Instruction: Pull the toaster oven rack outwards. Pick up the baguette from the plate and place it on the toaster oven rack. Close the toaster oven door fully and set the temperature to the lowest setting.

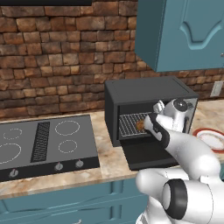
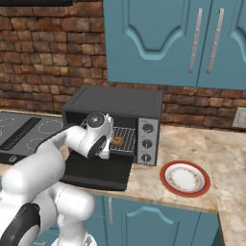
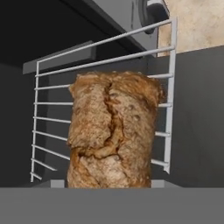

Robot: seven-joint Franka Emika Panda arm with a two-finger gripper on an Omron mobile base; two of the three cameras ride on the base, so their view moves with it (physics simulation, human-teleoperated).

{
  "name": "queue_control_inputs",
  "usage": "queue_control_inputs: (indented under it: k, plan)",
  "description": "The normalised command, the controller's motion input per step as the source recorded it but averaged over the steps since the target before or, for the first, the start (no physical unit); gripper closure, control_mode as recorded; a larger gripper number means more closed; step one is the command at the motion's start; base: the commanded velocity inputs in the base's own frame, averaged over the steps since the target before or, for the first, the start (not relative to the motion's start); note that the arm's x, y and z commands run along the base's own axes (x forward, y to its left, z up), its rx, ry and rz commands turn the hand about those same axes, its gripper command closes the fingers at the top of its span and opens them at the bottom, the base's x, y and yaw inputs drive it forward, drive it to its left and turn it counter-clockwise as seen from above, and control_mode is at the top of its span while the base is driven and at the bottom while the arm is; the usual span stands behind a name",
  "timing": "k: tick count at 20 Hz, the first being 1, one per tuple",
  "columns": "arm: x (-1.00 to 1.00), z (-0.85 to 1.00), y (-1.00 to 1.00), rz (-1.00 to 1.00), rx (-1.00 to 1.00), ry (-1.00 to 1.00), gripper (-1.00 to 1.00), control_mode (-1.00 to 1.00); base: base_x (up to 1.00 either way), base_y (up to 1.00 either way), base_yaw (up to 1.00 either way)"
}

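Observation:
The dark grey toaster oven (image 1: 144, 89) (image 2: 120, 102) stands on the counter with its door (image 1: 146, 155) (image 2: 98, 170) folded down flat in front. The silver wire rack (image 1: 129, 124) (image 2: 126, 137) (image 3: 168, 87) shows in the opening. My gripper (image 1: 145, 126) (image 2: 112, 143) reaches into the oven mouth, shut on the brown baguette (image 1: 140, 125) (image 2: 117, 141) (image 3: 111, 131), which hangs just over the rack. In the hand view my fingertips show on either side of the bread. The red-rimmed white plate (image 1: 212, 138) (image 2: 185, 178) lies bare on the counter to the oven's right.
Three round knobs (image 2: 147, 136) sit on the oven's silver right panel. A flat black cooktop (image 1: 43, 142) (image 2: 24, 132) lies left of the oven. Teal cabinets (image 2: 158, 38) hang above, with a brick wall behind. The counter edge runs just in front of the open door.

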Motion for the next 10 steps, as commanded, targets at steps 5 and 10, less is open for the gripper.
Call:
queue_control_inputs:
  k: [5, 10]
  plan:
    - [-0.02, 0.23, 0.0, 0.0, 0.0, -0.08, -1.0, -1.0, 0.0, 0.0, 0.0]
    - [-0.09, 0.53, 0.0, -0.01, 0.04, 0.11, -1.0, -1.0, 0.0, 0.0, 0.0]
